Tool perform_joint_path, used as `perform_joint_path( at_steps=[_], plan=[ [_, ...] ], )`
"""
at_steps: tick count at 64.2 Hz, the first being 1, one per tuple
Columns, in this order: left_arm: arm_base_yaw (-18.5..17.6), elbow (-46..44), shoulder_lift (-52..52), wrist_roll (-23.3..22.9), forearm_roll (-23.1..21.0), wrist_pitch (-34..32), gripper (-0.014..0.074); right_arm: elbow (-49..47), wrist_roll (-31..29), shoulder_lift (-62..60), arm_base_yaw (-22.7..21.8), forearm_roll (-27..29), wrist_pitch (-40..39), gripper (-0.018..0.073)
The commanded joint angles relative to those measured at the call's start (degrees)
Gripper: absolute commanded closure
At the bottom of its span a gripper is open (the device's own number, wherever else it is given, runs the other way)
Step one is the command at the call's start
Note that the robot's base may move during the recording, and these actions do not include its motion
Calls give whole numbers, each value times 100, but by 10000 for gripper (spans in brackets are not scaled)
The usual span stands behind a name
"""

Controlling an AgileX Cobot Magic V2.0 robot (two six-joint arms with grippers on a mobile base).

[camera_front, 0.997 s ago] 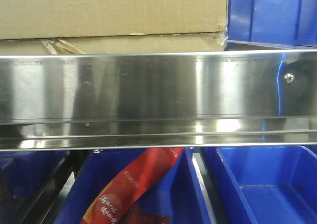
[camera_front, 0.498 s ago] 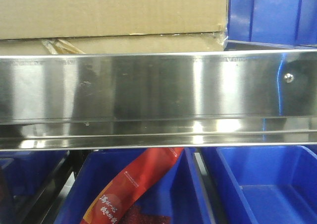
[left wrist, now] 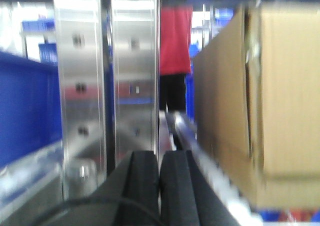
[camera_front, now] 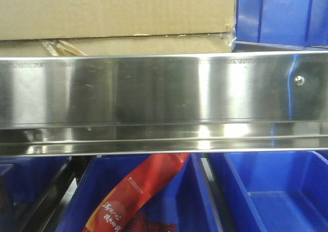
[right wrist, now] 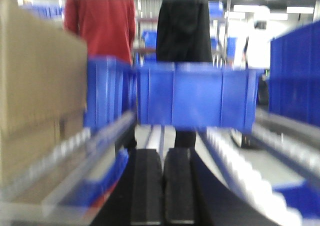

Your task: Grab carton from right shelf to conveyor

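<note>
Alongside, carton [left wrist: 280,96] right of left hand [left wrist: 160,158], left of right hand [right wrist: 163,156], both closed.

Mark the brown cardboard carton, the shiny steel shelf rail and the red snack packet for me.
Brown cardboard carton [camera_front: 118,11]: front-facing view, plain front face.
Shiny stainless-steel shelf rail [camera_front: 164,88]: front-facing view, middle of its broad front.
Red snack packet [camera_front: 136,188]: front-facing view, middle of its printed face.

Close front view; wrist views beside carton [left wrist: 280,101]
</note>
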Motion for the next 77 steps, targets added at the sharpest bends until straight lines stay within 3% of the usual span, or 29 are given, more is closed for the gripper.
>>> perform_joint_path(
  at_steps=[1, 9, 16, 20, 25, 36, 48, 54, 65, 70, 77],
  plan=[
    [2, -583, -21, 23, 97, 173, 582, -630, -24, -17, 15, 32, 200, 625],
    [2, -1734, 252, 23, 354, 1314, 520, -1698, -24, 229, 15, 32, 1160, 625],
    [2, -2797, 788, 23, 369, 2220, 367, -2464, -24, 707, 15, 32, 1504, 592],
    [-8, -3254, 1164, 23, 369, 2621, 290, -2746, -24, 994, 15, 32, 1518, 508],
    [-8, -3816, 1627, 23, 307, 3072, 209, -3108, -24, 1367, 15, 32, 1528, 333],
    [-196, -4345, 2046, 23, 138, 2907, 161, -3436, -24, 2057, 15, 32, 1540, -22],
    [-1003, -4818, 2510, 154, 78, 3171, 162, -3801, -24, 2630, 107, 429, 1558, -10],
    [-1640, -5202, 3033, 498, 78, 3553, 162, -4215, -24, 3078, 467, 496, 1777, -10],
    [-2634, -6026, 4217, 535, 78, 3939, 162, -5007, -116, 4057, 1607, 496, 1985, -10],
    [-2876, -6508, 4743, 497, 78, 4132, 162, -5483, -116, 4588, 2112, 496, 2148, -10],
    [-2830, -7350, 5547, -158, 186, 4470, 162, -6307, -116, 5443, 2413, 483, 2821, -10]
  ],
)
